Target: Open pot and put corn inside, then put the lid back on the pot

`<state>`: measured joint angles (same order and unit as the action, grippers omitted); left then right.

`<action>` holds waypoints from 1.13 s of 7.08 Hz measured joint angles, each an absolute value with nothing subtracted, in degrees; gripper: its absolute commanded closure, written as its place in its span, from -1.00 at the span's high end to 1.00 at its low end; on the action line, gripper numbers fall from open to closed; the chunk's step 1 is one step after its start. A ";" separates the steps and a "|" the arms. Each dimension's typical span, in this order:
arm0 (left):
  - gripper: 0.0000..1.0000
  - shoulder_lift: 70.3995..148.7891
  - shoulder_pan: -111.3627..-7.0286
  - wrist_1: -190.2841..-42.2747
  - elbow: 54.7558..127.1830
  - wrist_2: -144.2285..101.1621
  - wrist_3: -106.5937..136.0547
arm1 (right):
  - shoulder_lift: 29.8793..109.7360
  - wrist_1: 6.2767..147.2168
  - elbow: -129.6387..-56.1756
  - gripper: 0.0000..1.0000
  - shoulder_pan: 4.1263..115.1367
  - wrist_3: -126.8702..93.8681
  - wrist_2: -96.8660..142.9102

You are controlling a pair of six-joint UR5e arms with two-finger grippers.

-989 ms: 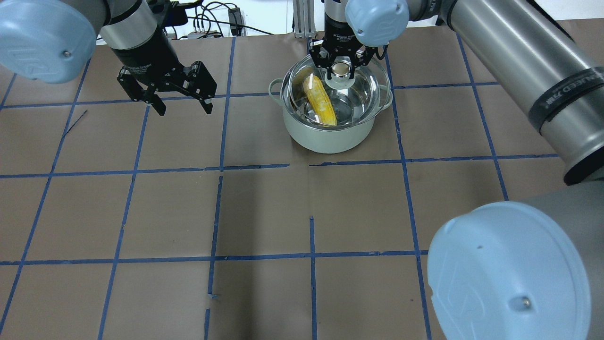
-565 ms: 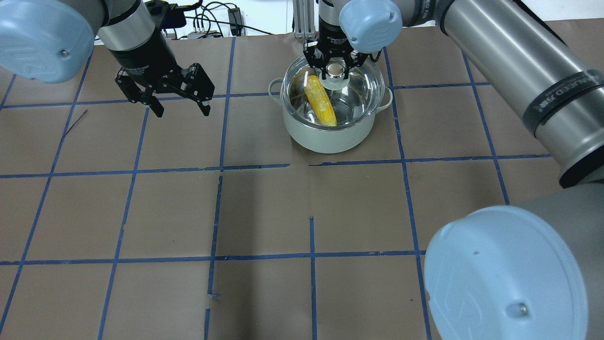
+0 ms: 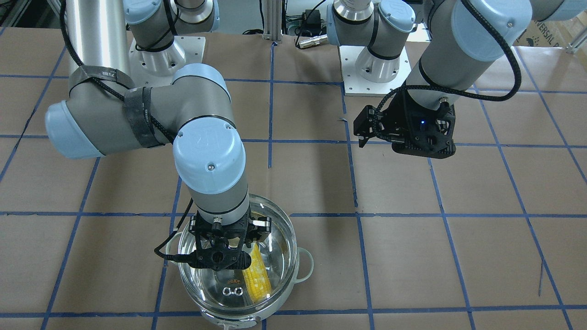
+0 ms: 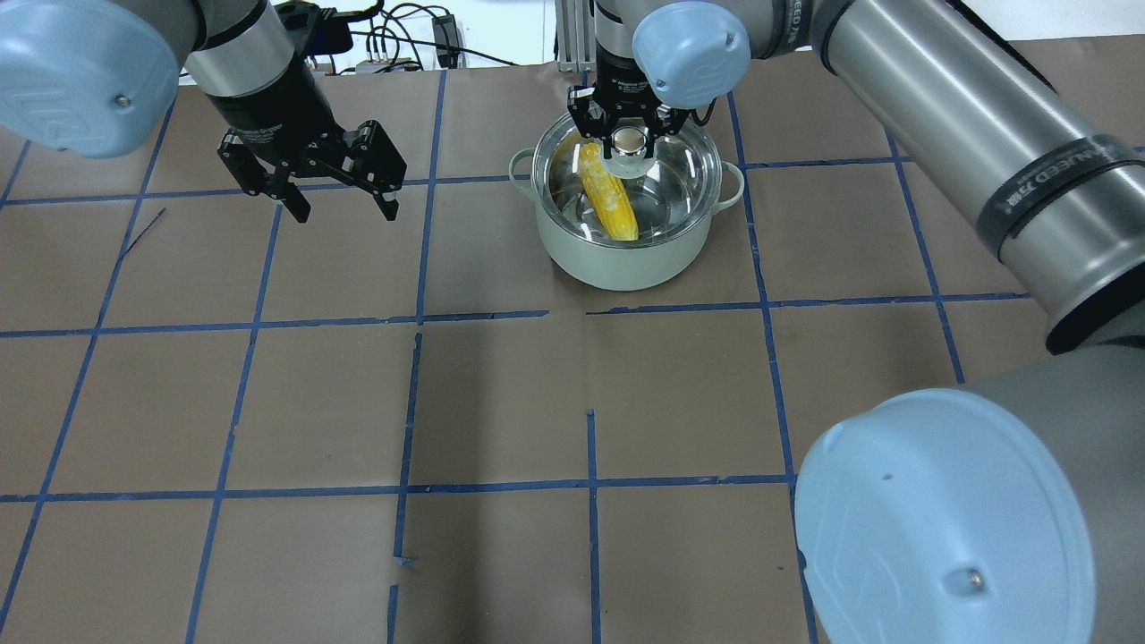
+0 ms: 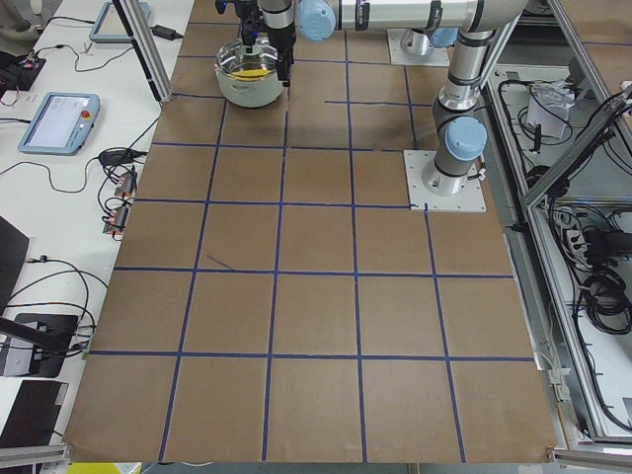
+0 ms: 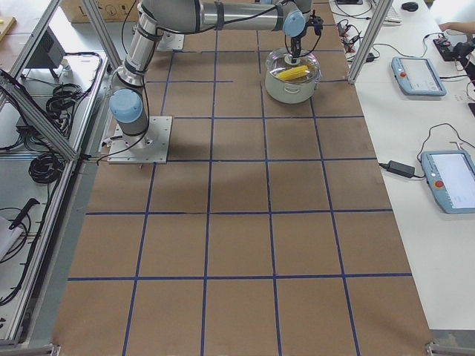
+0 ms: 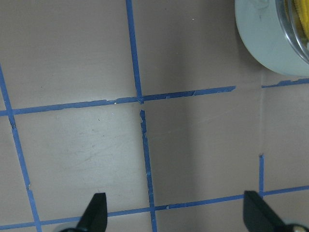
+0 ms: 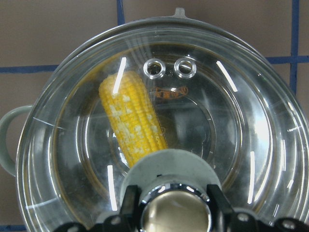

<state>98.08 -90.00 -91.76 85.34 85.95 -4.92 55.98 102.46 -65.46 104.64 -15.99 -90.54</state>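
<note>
On pot (image 4: 626,266) w/ corn (image 4: 609,202), R tool (image 4: 630,143) clamps lid (image 4: 682,177); L tool (image 4: 345,213) wide open, empty.

Brown paper-covered surface (image 4: 501,402) ruled into squares by blue tape lines (image 4: 592,537) — a workbench seen from above and from both ends.

The tape is broken and patchy in places, and a short dark scratch (image 4: 143,231) marks the paper toward the left of the overhead view. A tangle of black cables (image 4: 402,40) lies past the far edge. In the end views a white bench runs along the surface: one view shows a grey tablet with a red button (image 5: 58,122) and loose wires; the other shows a far tablet (image 6: 419,76), a near tablet (image 6: 450,180) and a black power brick (image 6: 392,167) on its cord. An aluminium frame post (image 6: 366,37) stands slanted at the surface's edge.
</note>
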 measured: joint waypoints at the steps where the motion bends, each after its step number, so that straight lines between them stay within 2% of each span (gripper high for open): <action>1: 1.00 98.12 -90.00 -91.76 85.34 85.96 -4.92 | 55.96 102.47 -65.45 -0.10 104.44 -15.91 -90.57; 3: 1.00 98.11 -90.00 -91.76 85.34 86.01 -4.92 | 55.91 102.54 -65.47 0.12 104.24 -15.98 -90.63; 4: 1.00 98.07 -90.00 -91.76 85.34 86.03 -4.92 | 55.83 102.58 -65.43 0.12 104.24 -16.16 -90.60; 6: 1.00 98.06 -90.00 -91.76 85.34 86.03 -4.92 | 55.71 102.67 -65.17 0.58 104.45 -16.52 -90.59; 7: 1.00 98.07 -90.00 -91.76 85.34 85.99 -4.92 | 55.69 102.64 -65.09 0.65 104.61 -16.81 -90.61; 8: 1.00 98.11 -90.00 -91.76 85.34 85.97 -4.92 | 55.68 102.58 -65.04 0.63 104.70 -17.04 -90.61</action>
<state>98.11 -90.00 -91.76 85.34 85.97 -4.92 55.68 102.58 -65.04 104.70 -17.04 -90.61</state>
